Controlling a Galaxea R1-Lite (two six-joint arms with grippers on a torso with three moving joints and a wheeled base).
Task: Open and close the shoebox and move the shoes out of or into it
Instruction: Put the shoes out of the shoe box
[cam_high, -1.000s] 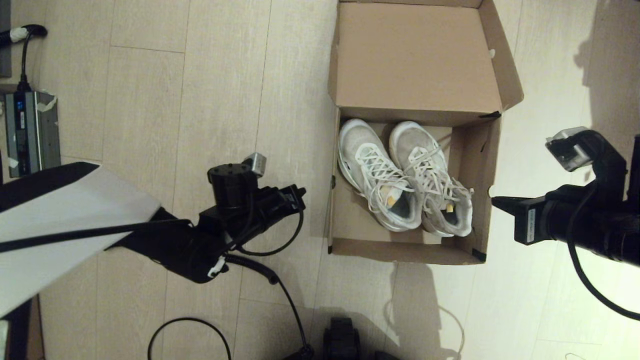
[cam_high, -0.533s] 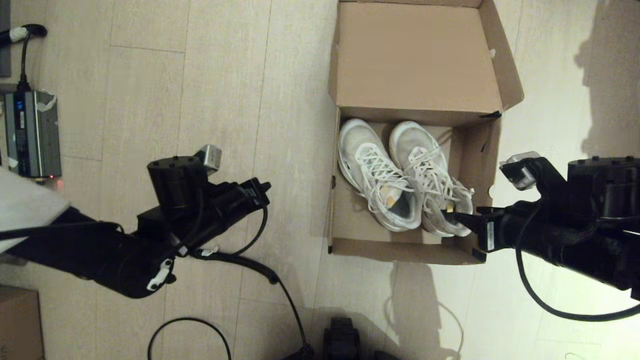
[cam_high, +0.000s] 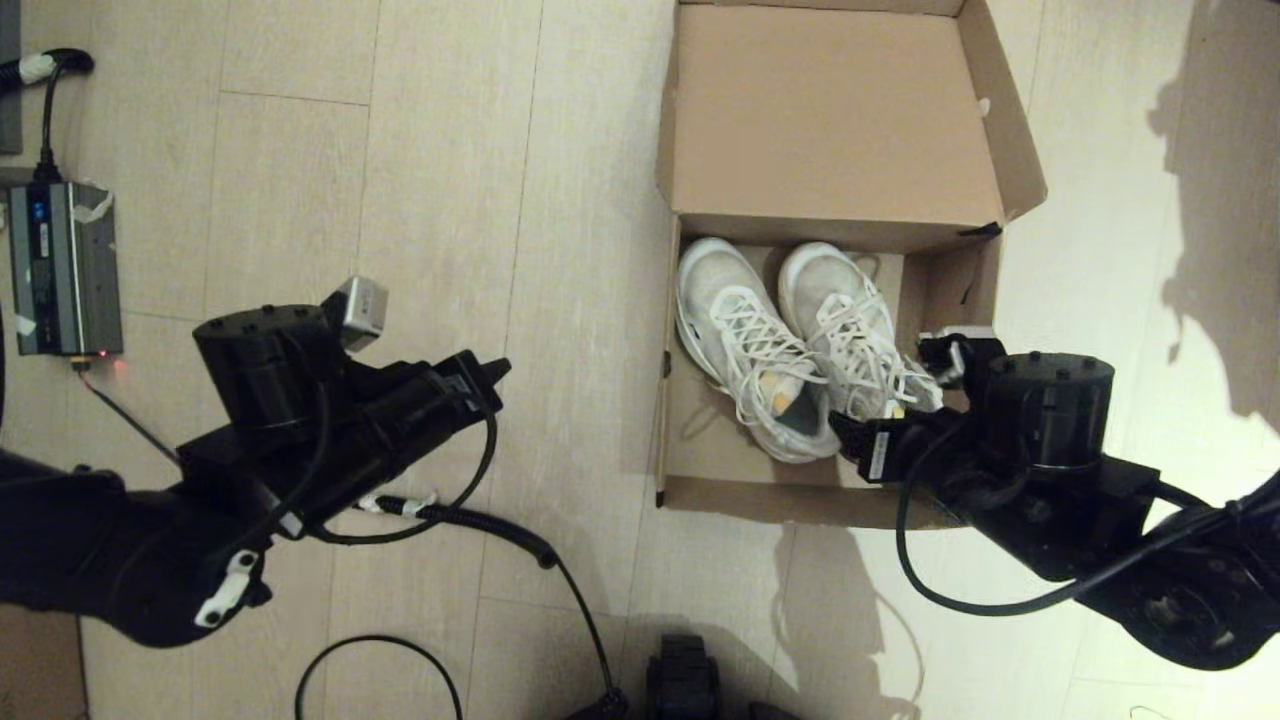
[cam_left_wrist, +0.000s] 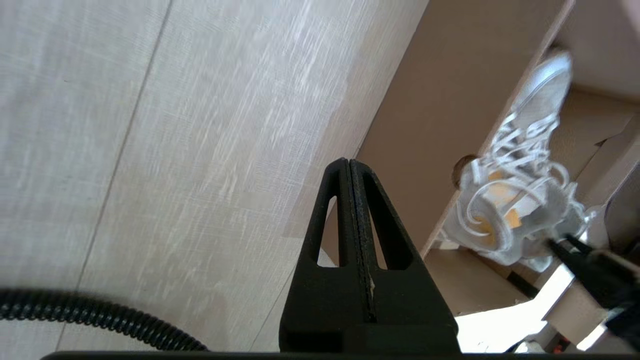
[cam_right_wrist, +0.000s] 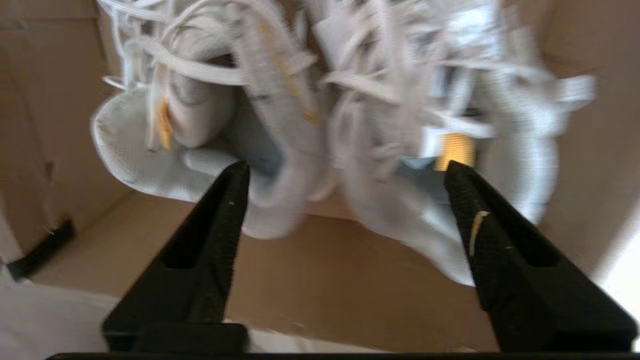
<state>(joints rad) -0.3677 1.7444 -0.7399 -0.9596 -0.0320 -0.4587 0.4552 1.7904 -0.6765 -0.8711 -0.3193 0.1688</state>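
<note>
- Sitting at the far left of the pale wood-plank floor (cam_high: 300, 150) is a grey rectangular power unit (cam_high: 62, 268) with a black cable; it plays no part here.
- Next comes the left tool (cam_left_wrist: 350, 175), hovering over bare floor well to the left of the box. Its two black fingers are pressed flat together with nothing between them, so this arm looks idle.
- Further right stands the large plain brown cardboard shoebox (cam_high: 690, 500), its hinged lid thrown back and lying open on the far side, with black tape at the near corner.
- Inside it lies the pair of white lace-up sneakers (cam_high: 800, 350), side by side, toes toward the lid, heels toward the robot, with small yellow tongue tags showing.
- The right tool (cam_right_wrist: 345, 170) is at the near right corner of the box, just at the heels. Its fingers are spread wide and hold nothing; in the right wrist view one tip sits by each shoe's heel collar.
- The step in hand appears to be reaching in to take the shoes out. To do it well, I would lower the tips so they catch the firm heel collar, not the loose laces, then squeeze fully before lifting.
- Lift straight up clear of the near wall, since a dragged sole could tip or shift the light box.
</note>
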